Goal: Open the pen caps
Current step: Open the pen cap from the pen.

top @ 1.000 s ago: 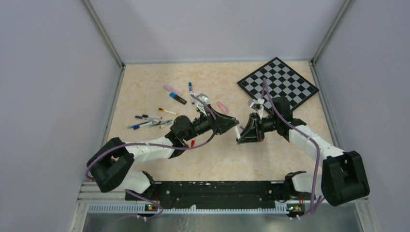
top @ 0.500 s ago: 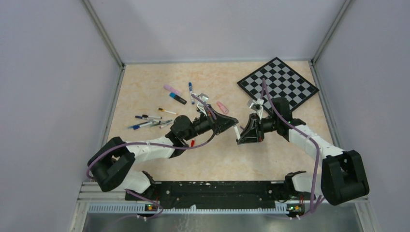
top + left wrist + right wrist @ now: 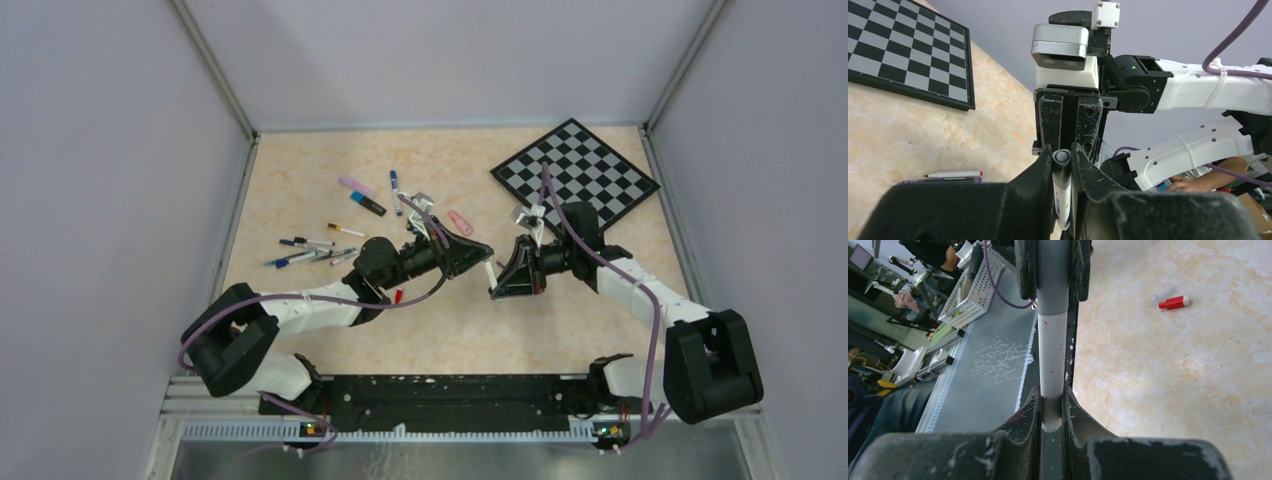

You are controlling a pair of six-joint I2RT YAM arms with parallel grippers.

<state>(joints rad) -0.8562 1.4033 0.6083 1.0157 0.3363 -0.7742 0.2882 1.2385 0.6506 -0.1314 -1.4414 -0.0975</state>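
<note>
A white-barrelled pen (image 3: 1053,355) hangs above the beige marbled table (image 3: 300,170), stretched between the two arms near the table's middle. The left fingers (image 3: 1040,175) are clenched on its grey plastic cap (image 3: 1053,285), while the right fingers (image 3: 1080,420) are clamped on the far end of the white barrel. In the right wrist view the grey cap meets the barrel with no gap showing, so it sits on the pen. In the left wrist view the cap's round grey end peeks out between the left fingertips, and the right arm's fingers stand just beyond it.

A small red cap (image 3: 1173,302) lies on the table beside a clear plastic piece (image 3: 1162,292). A loose bunch of thin pens (image 3: 310,250) rests to the left, with a pink marker (image 3: 352,185) farther back. The black-and-white chessboard (image 3: 575,172) lies in the far right corner.
</note>
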